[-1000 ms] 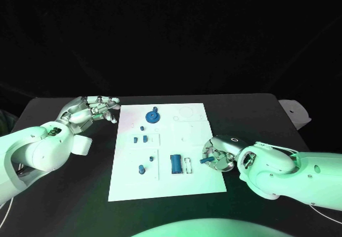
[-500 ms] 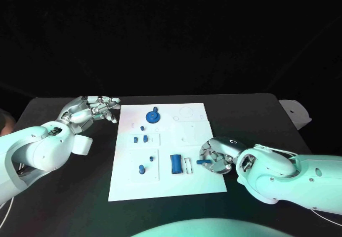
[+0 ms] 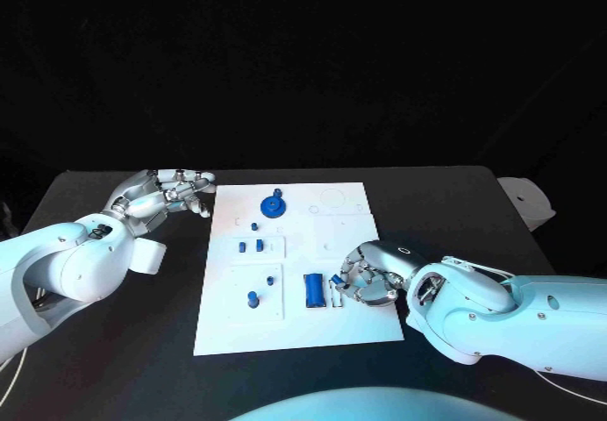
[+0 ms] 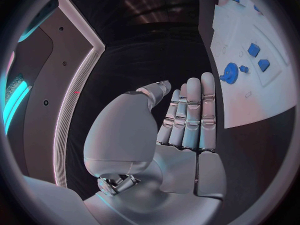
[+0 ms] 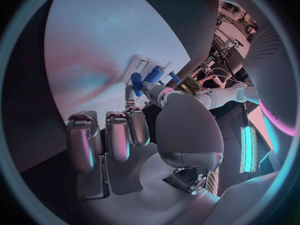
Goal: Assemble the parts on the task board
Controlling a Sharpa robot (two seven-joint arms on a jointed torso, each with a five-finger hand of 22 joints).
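A: Head view first. The right hand (image 3: 364, 279) is over the near right part of the task board (image 3: 297, 338), pinching a small blue peg (image 3: 339, 281) at its fingertips.

B: And just to its left lies the blue block (image 3: 311, 290), long axis running away from the robot, with a pale slot (image 3: 332, 293) between block and hand. The peg hangs right at that slot, so this hand is the near one.

A: The left hand (image 3: 165, 196) sits off the board's far left corner, fingers curled in, nothing in them. The blue gear (image 3: 271, 207) is among the closest parts to it.

B: Left wrist view now: the palm (image 4: 181, 135) faces the table, fingers drawn together and bare. The gear (image 4: 229, 74) lies ahead on the board.

A: Right wrist view: the peg (image 5: 136, 80) stands in the fingertips (image 5: 131, 96), the block (image 5: 154, 75) just beyond. Whether the peg is touching the board yet, I can't tell; the fisheye bends it too much.
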